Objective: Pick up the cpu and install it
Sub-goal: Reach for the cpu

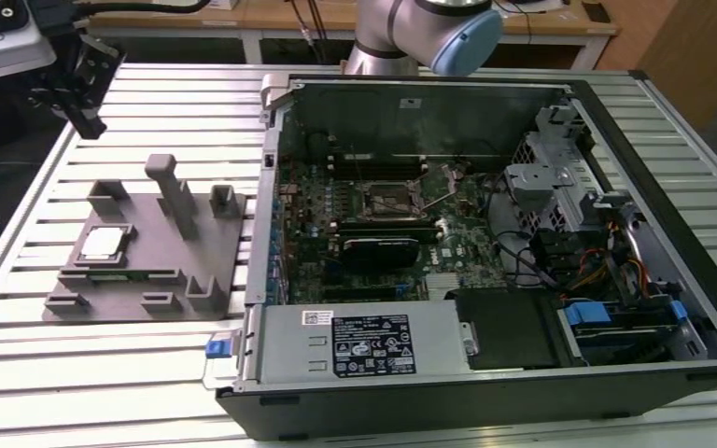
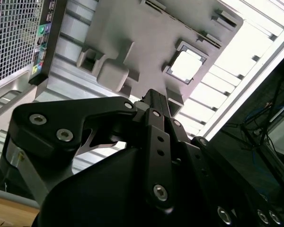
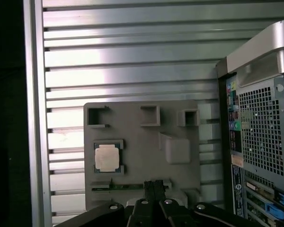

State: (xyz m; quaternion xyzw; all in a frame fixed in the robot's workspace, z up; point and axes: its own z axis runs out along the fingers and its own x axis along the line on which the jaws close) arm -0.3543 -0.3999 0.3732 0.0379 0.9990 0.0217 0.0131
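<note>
So the cpu (image 1: 104, 245) sits flat in its pocket at the exterior view's left end of the grey holder (image 1: 160, 266), untouched, while the gripper (image 1: 89, 126) hangs well apart beyond its far side, fingers (image 3: 149, 190) pinched together on nothing.

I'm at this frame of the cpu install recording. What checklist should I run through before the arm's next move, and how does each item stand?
1. The cpu lies flat in its pocket on the grey fixture tray: ok.
2. Nothing covers the cpu; its silvery top is bare in both wrist views: ok.
3. The gripper carries nothing and hangs apart from the tray: ok.
4. Jaws are open enough to take the cpu: not ok, they stand shut.
5. The computer case has its side off, with the motherboard exposed: ok.
6. The cpu socket is unlatched and empty: cannot tell.
</note>
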